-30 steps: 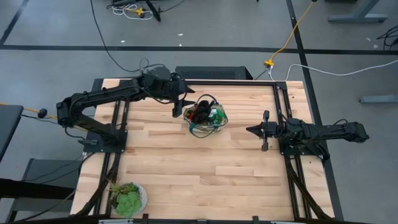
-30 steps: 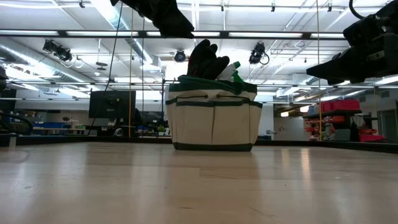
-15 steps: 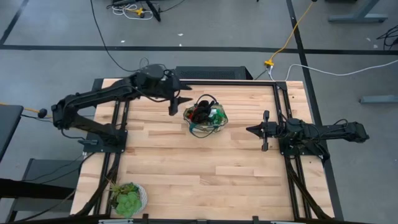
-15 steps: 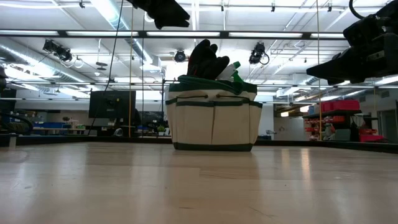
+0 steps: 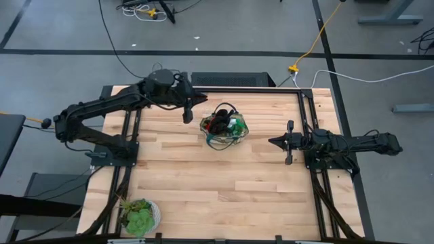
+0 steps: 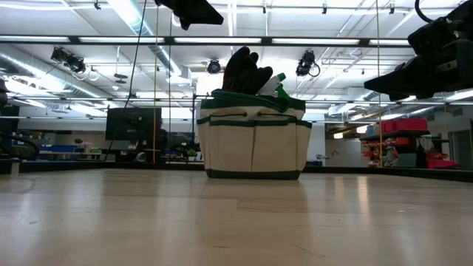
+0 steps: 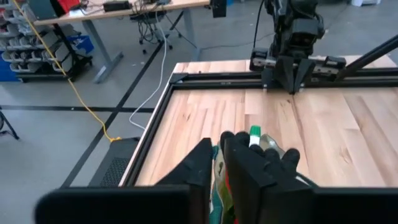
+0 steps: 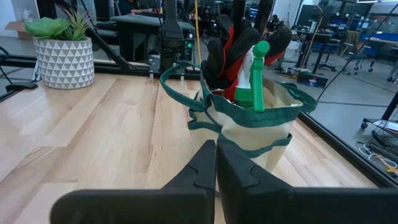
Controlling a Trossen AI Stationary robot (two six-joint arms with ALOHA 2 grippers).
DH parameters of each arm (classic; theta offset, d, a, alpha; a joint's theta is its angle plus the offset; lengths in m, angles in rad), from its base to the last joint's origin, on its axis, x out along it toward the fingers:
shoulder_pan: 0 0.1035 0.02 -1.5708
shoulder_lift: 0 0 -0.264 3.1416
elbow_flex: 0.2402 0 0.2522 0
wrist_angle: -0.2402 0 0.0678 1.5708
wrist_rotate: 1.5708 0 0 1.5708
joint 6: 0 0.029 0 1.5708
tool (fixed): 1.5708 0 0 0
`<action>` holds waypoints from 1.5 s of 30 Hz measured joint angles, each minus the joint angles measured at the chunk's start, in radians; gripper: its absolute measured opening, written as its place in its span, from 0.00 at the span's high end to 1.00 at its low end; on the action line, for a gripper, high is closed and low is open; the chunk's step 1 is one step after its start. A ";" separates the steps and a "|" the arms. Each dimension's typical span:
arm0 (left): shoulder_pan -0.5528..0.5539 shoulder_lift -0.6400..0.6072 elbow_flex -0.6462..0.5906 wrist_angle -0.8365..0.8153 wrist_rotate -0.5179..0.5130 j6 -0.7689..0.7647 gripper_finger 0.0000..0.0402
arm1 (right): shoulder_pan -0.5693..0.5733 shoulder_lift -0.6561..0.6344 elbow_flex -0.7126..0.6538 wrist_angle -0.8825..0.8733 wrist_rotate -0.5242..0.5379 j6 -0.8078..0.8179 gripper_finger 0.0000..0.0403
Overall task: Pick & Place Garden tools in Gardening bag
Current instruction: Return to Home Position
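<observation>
The gardening bag, tan with dark green trim, stands upright on its base on the far middle of the table. Out of its top stick the red-and-black gloves and the white spray bottle with green nozzle; the other garden tools are hidden. My left gripper hovers shut, holding nothing, above and to the far left of the bag. My right gripper waits shut and level at the table's right, pointing at the bag.
A green succulent in a pale patterned pot stands at the near left corner of the table and shows again in the right wrist view. Bare wooden tabletop lies between the bag and the near edge.
My left gripper has risen and drawn back from the bag's top toward the table's far left corner. The bag and what it holds have not stirred.
</observation>
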 joint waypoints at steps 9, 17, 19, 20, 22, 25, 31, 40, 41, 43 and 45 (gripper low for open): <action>-0.002 0.000 0.000 0.022 0.001 -0.040 0.99 | 0.000 0.000 0.000 0.000 0.000 0.000 0.96; -0.002 0.000 0.000 0.021 0.001 -0.035 0.98 | 0.000 0.000 0.000 0.000 0.000 0.000 0.96; -0.002 0.000 0.000 0.021 0.001 -0.036 0.99 | 0.000 0.000 0.000 0.000 0.000 0.000 0.96; -0.002 0.000 0.000 0.021 0.001 -0.036 0.99 | 0.000 0.000 0.000 0.000 0.000 0.000 0.96; -0.006 0.000 0.000 0.019 0.001 -0.035 0.99 | 0.000 0.000 0.000 0.000 0.000 0.000 0.96; -0.019 0.000 0.000 0.005 0.000 -0.034 0.99 | 0.000 0.000 0.000 0.000 0.000 0.000 0.96; -0.085 -0.018 -0.031 0.013 -0.038 0.011 0.99 | 0.000 0.000 0.000 0.000 0.000 0.000 0.96; -0.143 -0.204 -0.350 0.297 -0.064 0.025 0.99 | 0.000 0.000 0.000 0.001 -0.001 0.000 0.96; -0.146 -0.232 -0.393 0.316 -0.064 0.025 0.99 | 0.000 0.000 0.000 0.001 -0.002 0.000 0.96; -0.156 -0.284 -0.478 0.370 -0.064 0.023 0.99 | 0.000 0.000 0.000 0.001 0.000 0.000 0.96; -0.169 -0.335 -0.565 0.440 -0.064 0.021 0.99 | 0.000 0.000 0.000 0.001 0.000 0.000 0.96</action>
